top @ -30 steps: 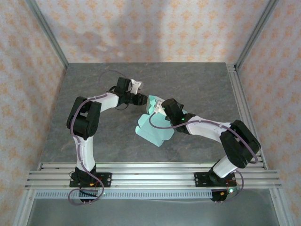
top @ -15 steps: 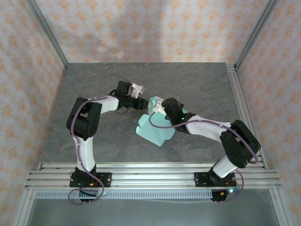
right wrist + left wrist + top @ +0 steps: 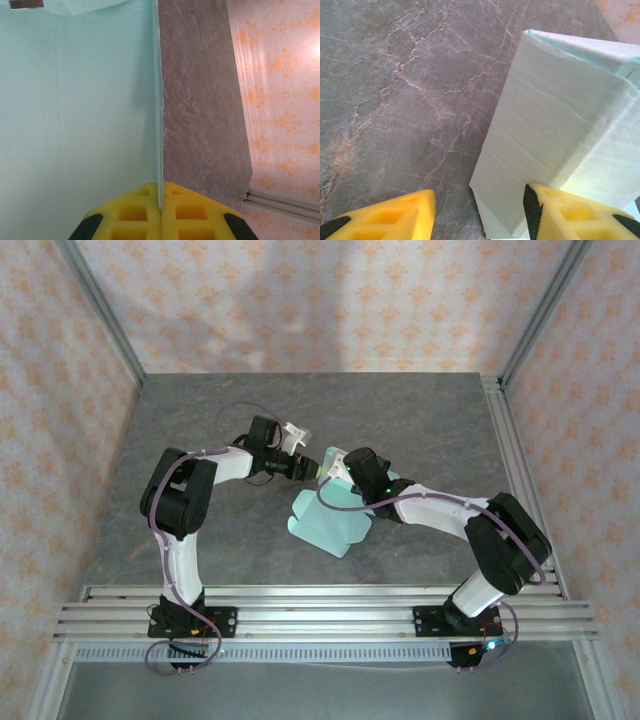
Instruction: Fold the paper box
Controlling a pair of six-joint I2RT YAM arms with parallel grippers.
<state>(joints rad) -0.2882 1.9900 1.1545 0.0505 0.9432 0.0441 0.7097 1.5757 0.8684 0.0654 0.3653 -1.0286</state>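
The box [image 3: 325, 525] is only partly folded: its raised panel is pinched by the closed right end effector [image 3: 160, 200], and the left end effector [image 3: 477, 202] is held open alongside.

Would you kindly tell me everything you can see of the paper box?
The paper box is pale mint thin card, partly folded: one creased panel stands raised while the rest lies on the grey table. The right gripper is shut on a thin edge. The open left gripper straddles a corner of the raised panel; contact there is unclear.
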